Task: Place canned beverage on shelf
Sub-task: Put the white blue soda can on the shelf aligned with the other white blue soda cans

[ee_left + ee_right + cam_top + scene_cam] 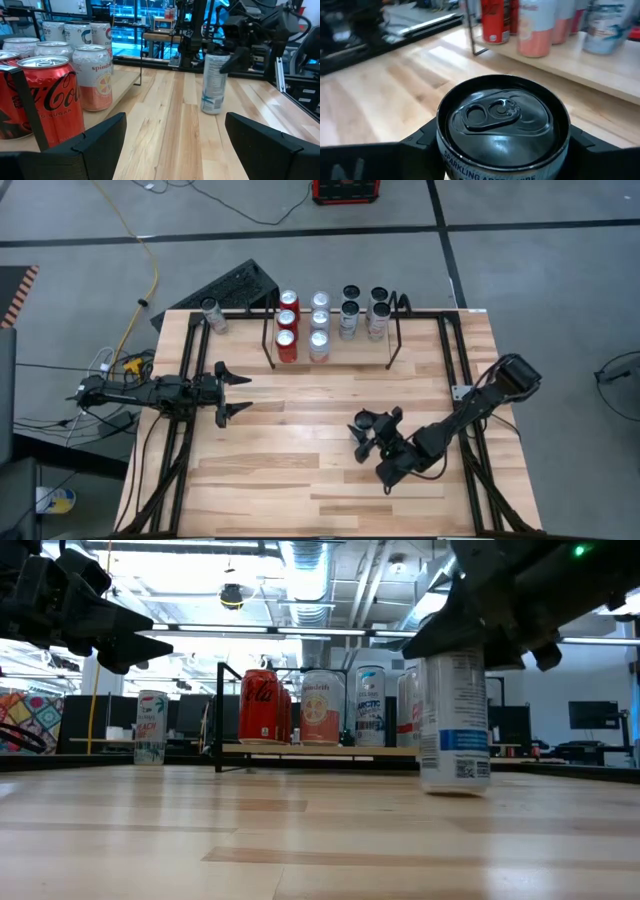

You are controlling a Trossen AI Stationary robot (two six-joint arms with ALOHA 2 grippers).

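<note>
A white canned beverage with a dark top stands upright on its base on the wooden table, right of centre. My right gripper is part open around its upper end. The shelf, a low rack of black rods, stands at the table's far edge. It holds red cans and several white ones. My left gripper hangs open and level over the table's left part, with nothing between its fingers. My right gripper has the can's upper wall, just under the top rim, between its two fingers, one on each side. The fingers come nearly level, slanting slightly down, from the table's near right. The can stands upright with its base on the table.
One more white can stands alone at the far left corner, outside the shelf. Black rails run along the table's left and right sides. Bare wood lies between the can at my right gripper and the shelf.
</note>
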